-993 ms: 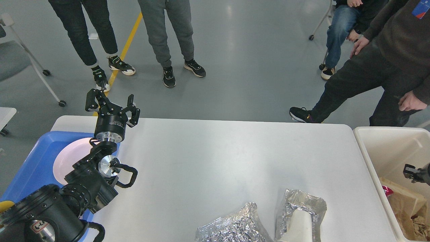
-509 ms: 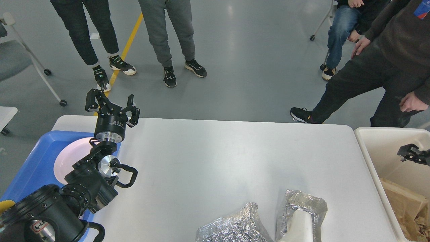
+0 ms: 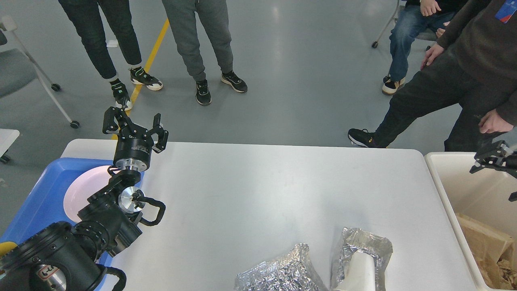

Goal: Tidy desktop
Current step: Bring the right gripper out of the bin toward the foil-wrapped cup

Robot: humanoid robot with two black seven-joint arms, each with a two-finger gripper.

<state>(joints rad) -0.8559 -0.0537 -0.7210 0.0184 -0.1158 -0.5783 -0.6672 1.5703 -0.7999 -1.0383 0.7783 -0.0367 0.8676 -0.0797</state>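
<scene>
Two foil packets on the white counter point(image 3: 258, 190), head view.
Left gripper point(image 3: 133, 123) hangs with fingers spread above the blue tray point(image 3: 44, 194) (pink plate inside); right gripper point(image 3: 490, 157) over the cream bin point(image 3: 448, 190), fingers unreadable; foil packets point(image 3: 319, 262) at the near edge.

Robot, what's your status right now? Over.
Left gripper open, empty, above blue plastic tray. Right gripper over cream-white bin, state unclear. White desktop: two crumpled silver foil wrappers near front edge.
</scene>
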